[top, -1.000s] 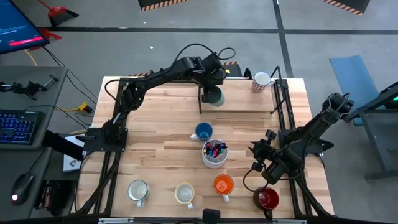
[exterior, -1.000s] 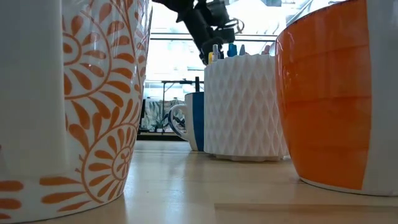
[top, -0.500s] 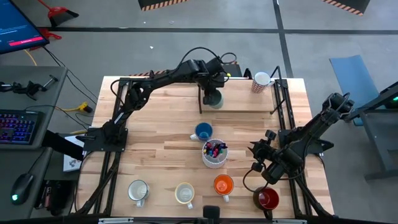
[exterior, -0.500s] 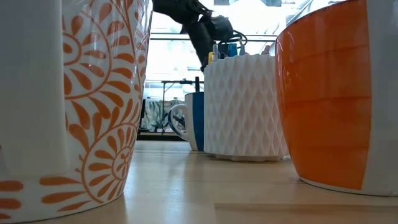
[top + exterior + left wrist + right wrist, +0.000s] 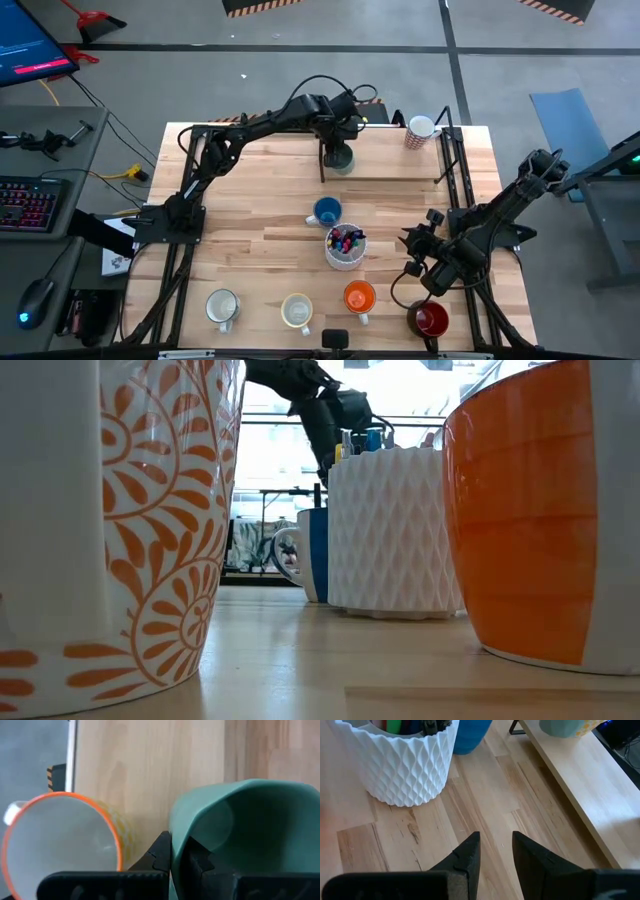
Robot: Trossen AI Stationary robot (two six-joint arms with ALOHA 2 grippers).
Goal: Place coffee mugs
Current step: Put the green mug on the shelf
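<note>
Near edge of the counter, left to right: grey-white mug, yellow mug, orange mug, red mug. Mid-counter: blue mug, with the pen cup just nearer. Left hand at the far raised shelf, fingers pinched on the teal mug by its rim, one inside, one outside. An orange-rimmed mug sits just beside it. Likely step: setting teal down on the shelf. Do it well: lower until the base sits flat, keep clear of the neighbour, part fingers, lift straight up. Right hand waits near the right edge, fingers apart, holding nothing.
</note>
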